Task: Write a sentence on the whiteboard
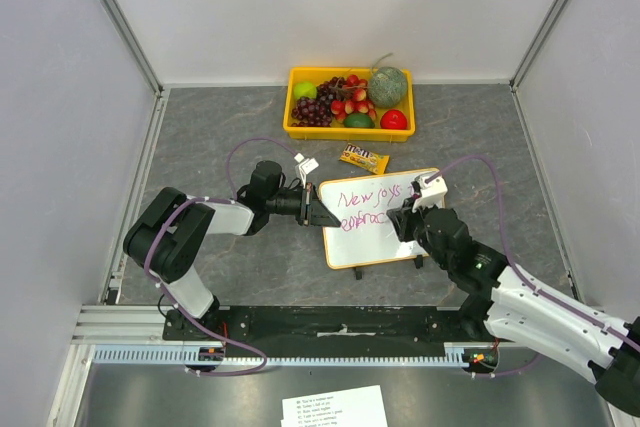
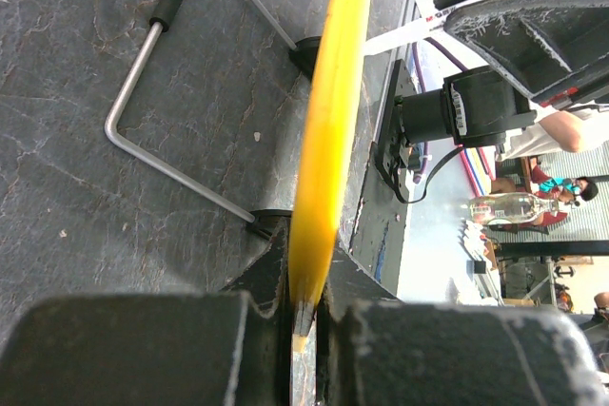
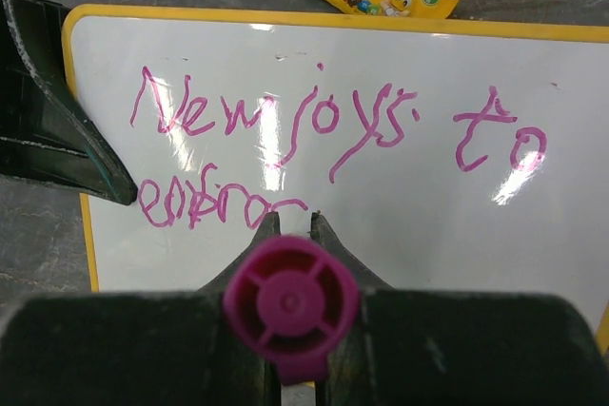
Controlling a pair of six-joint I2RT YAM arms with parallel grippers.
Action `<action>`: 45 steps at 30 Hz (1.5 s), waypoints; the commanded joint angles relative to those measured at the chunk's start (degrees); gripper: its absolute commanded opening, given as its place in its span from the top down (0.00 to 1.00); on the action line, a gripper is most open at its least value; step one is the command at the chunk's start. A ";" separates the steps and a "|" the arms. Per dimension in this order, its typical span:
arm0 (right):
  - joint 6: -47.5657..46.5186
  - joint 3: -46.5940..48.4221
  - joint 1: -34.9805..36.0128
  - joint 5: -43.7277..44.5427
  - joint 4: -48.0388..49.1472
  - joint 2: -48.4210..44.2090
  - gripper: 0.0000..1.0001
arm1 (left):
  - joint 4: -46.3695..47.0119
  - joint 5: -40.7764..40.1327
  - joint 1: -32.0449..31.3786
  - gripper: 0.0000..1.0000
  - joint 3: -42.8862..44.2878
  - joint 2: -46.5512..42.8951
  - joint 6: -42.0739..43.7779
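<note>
While the right end effector (image 3: 293,227) sits clamped on the pink marker (image 3: 290,303), its black fingers squeezed against the barrel, the tip is hidden behind the marker's round, ribbed butt end. I can't say whether it is touching the board. It points at the end of the second line.

Over on the left, the left end effector (image 2: 303,320) is pinched shut on the left edge of the whiteboard (image 3: 457,225), with the yellow-orange frame running straight up between its fingers. That steadies the board, which sits mid-counter between the two arms, just near of the candy packet (image 1: 363,158).

Now the sentence (image 3: 285,125). The top line reads "New joys to", all the way across. Below it is a cramped word that looks like "embrac", running out about a third of the way along. My call is that this is well past halfway, but that last word looks unfinished, so there are letters left to write and perhaps more.

The board is glossy white with bright glare patches, a thin frame and rounded corners. A bent wire leg (image 2: 143,92) with a black sleeve shows behind it. The strokes are thin, wobbly and pink-purple.

Further out, the counter (image 1: 250,277) is dark grey and mottled like slate. The packet is crinkly yellow foil. A hard yellow plastic bin (image 1: 345,133) of round, shiny fruit sits at the far edge, and a printed paper sheet (image 1: 335,409) lies at the near edge.
</note>
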 commanded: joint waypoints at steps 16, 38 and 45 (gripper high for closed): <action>-2.42 3.78 -0.07 3.63 -0.01 -0.74 1.00 | -10.29 -10.89 0.76 0.98 -1.07 2.90 3.89; -1.80 1.41 -0.07 6.44 -0.61 0.50 1.00 | -10.29 -10.71 0.76 0.98 -0.81 3.33 3.81; -2.15 1.85 -0.07 9.08 -2.02 0.23 1.00 | -10.20 -10.62 0.76 0.98 -0.81 3.33 3.89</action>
